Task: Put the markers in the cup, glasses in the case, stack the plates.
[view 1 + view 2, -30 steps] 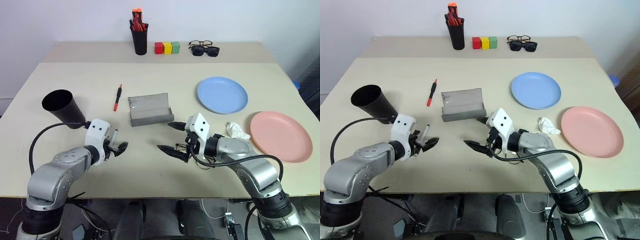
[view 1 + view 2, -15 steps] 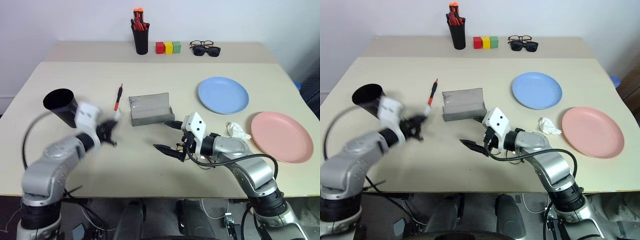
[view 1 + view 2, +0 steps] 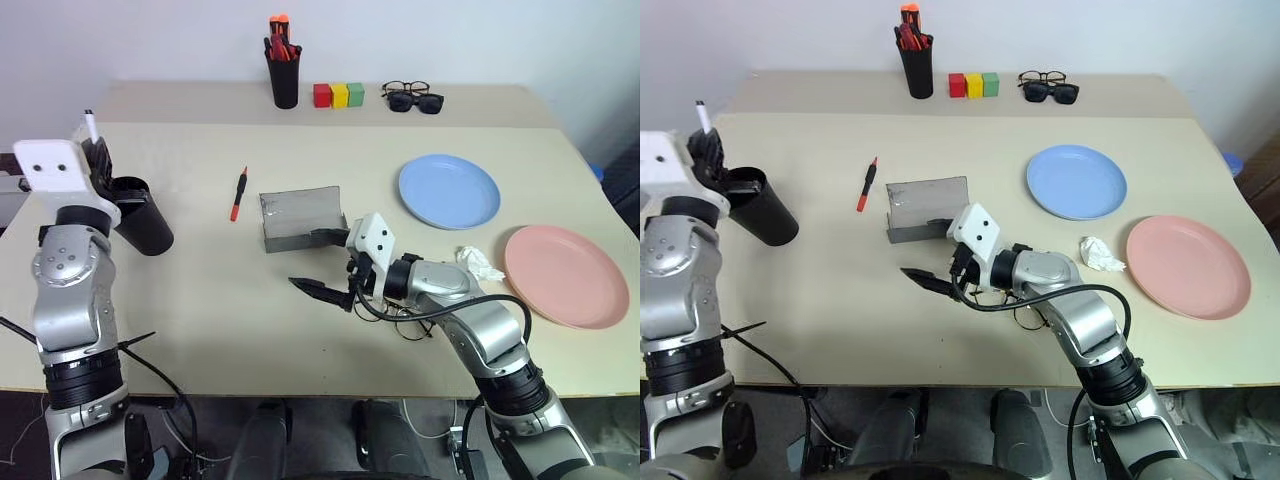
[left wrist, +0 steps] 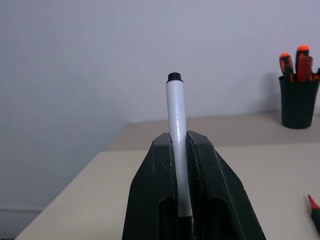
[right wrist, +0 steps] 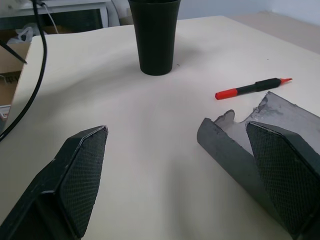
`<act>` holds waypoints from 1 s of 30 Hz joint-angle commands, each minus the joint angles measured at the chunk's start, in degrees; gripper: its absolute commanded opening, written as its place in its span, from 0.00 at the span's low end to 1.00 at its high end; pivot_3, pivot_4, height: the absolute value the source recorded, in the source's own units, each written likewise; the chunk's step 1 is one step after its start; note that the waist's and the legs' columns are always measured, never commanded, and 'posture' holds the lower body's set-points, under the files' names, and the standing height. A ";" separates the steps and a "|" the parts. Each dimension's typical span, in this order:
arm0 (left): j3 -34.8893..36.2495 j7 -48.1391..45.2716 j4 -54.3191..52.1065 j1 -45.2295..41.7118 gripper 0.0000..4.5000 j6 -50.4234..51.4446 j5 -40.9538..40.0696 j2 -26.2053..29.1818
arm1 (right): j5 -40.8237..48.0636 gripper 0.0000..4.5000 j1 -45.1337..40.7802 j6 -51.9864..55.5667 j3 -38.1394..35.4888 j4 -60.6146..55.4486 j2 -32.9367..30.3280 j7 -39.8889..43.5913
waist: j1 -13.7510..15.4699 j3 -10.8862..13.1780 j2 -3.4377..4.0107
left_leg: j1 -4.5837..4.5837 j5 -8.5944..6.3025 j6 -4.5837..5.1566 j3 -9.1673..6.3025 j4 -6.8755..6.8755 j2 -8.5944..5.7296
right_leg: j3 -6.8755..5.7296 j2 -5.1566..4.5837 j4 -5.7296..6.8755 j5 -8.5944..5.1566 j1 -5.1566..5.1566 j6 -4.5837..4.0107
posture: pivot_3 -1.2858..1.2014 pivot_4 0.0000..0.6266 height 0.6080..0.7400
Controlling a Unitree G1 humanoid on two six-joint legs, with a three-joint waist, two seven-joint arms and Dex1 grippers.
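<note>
Head stereo pair overlooking table (image 3: 300, 330), wrist cameras close, level

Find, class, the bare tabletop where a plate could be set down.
Free: the wide stretch between the cup and the case, in front of the black-and-red marker. Crowded: around the right gripper, blue plate and pink plate.

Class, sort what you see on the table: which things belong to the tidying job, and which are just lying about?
Job: white marker in left gripper; black-and-red marker; cup; case; blue plate; pink plate.

Lying about: pen holder; coloured blocks; sunglasses; crumpled paper.
</note>
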 commanded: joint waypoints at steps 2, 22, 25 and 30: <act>-0.79 0.42 0.76 1.25 0.01 -2.32 1.57 -0.19 | 0.04 1.00 -0.95 -0.89 -0.55 -1.42 0.05 0.22 | -0.23 0.00 0.00 | 0.02 0.00 0.00 0.00 -0.01 0.01 | 0.00 0.01 0.02 0.00 0.00 0.00 | 0.52 0.24 1.00; -15.78 -3.05 -1.75 -13.25 0.97 20.12 -1.00 -1.89 | -0.09 1.00 -1.06 -0.36 -0.71 -1.52 0.38 -0.61 | -0.09 -0.02 -0.03 | 0.03 0.00 0.00 -0.06 0.08 -0.08 | -0.03 -0.03 0.02 0.05 0.10 0.10 | 0.52 0.24 1.00; -18.32 1.46 8.74 -20.14 0.97 29.05 2.20 -4.45 | -0.24 1.00 -1.27 -0.49 -0.61 -1.19 0.67 -0.76 | -0.69 -0.01 -0.02 | 0.08 0.01 0.01 -0.07 0.06 -0.06 | -0.02 0.02 0.22 0.05 0.02 0.10 | 0.52 0.24 1.00; -16.55 3.46 25.00 -26.79 0.97 32.48 2.32 -7.08 | -0.54 1.00 -0.72 -0.52 -0.53 -1.44 0.68 -1.16 | -1.63 0.00 -0.03 | 0.08 0.01 0.01 -0.09 0.09 -0.07 | -0.02 0.00 0.55 0.00 -0.13 0.11 | 0.52 0.24 1.00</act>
